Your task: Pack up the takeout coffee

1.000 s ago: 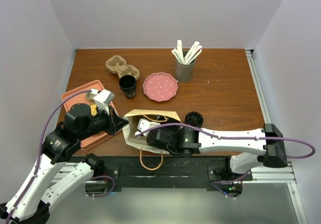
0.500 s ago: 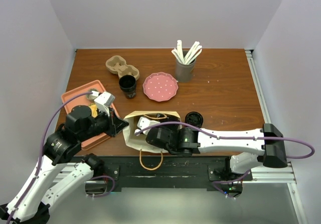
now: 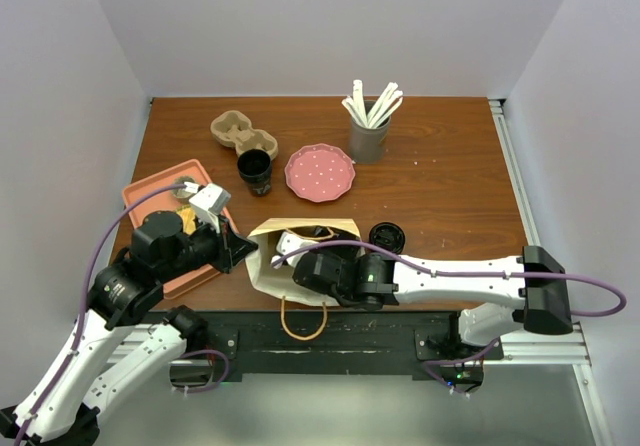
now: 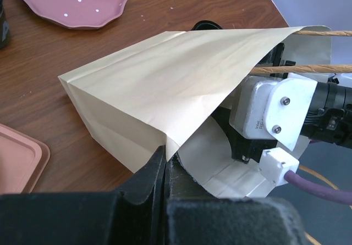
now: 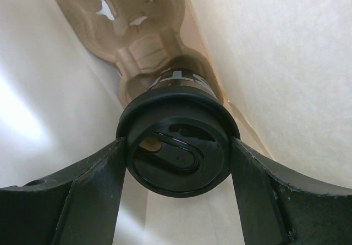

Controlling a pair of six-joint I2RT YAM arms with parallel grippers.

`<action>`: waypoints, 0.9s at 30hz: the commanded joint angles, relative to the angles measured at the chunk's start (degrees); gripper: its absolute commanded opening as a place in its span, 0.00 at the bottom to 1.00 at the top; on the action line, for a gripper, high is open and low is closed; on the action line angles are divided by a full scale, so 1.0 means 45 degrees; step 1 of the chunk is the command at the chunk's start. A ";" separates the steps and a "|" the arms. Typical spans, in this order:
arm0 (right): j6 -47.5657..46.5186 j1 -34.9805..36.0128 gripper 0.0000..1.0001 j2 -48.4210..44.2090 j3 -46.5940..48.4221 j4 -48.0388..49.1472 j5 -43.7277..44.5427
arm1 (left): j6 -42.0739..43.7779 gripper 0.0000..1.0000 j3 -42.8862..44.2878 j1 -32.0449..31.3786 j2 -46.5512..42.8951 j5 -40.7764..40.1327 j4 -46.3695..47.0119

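With the left fingers (image 4: 147,182) pinched shut on the edge of the paper bag (image 4: 165,74) and the right fingers (image 5: 93,190) wide around the coffee cup (image 5: 177,160) deep inside, at the cardboard carrier (image 5: 137,31), a release before the cup is fully seated could tip it over.

Tan bag (image 4: 165,80) standing upright on wood table (image 4: 49,53), left gripper (image 4: 165,154) pinching its near edge, right arm (image 4: 275,118) inside the open mouth, twine handles (image 4: 324,33) above, pink plate (image 4: 71,0) far left, tray (image 4: 19,157) corner, possibly a black lid (image 4: 206,25) behind
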 commanded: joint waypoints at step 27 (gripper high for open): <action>0.0845 -0.1002 0.19 0.0626 -0.0339 0.2116 0.0042 | 0.0366 0.00 0.0052 0.0013 -0.0044 0.0181 0.0025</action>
